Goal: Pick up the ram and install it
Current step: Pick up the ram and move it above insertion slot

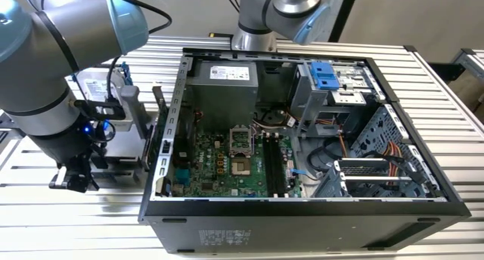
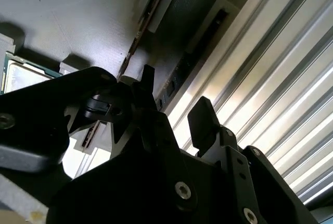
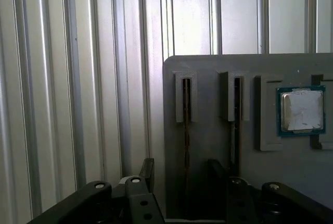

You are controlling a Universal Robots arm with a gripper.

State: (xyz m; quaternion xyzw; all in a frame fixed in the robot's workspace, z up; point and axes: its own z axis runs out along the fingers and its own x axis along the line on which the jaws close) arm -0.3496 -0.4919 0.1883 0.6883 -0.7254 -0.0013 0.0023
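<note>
Fingers (image 3: 147, 174) spread wide, one on each side of the ram (image 3: 186, 107). In the first wrist view a gap shows on both sides, so nothing is pinched. The gripper (image 3: 181, 164) straddles the middle of the stick. The ram stands on its long edge in a narrow slot of a grey holder plate (image 3: 208, 65), its flat faces turned toward the two fingers. Its long axis runs straight between the fingers, parallel to the ribs of the aluminium table (image 3: 78, 78). A second ram stick (image 3: 237, 104) sits in the neighbouring slot, parallel to the first and outside the finger span. It lies between the ram and a square silver processor chip (image 3: 302, 110) set in a recess of the same plate. In the exterior view the gripper (image 1: 74, 179) hangs low over the table at the exterior view's left of the open computer case (image 1: 302, 223). It is well apart from the motherboard (image 1: 226, 163) and its long black memory slots (image 1: 274, 163).
</note>
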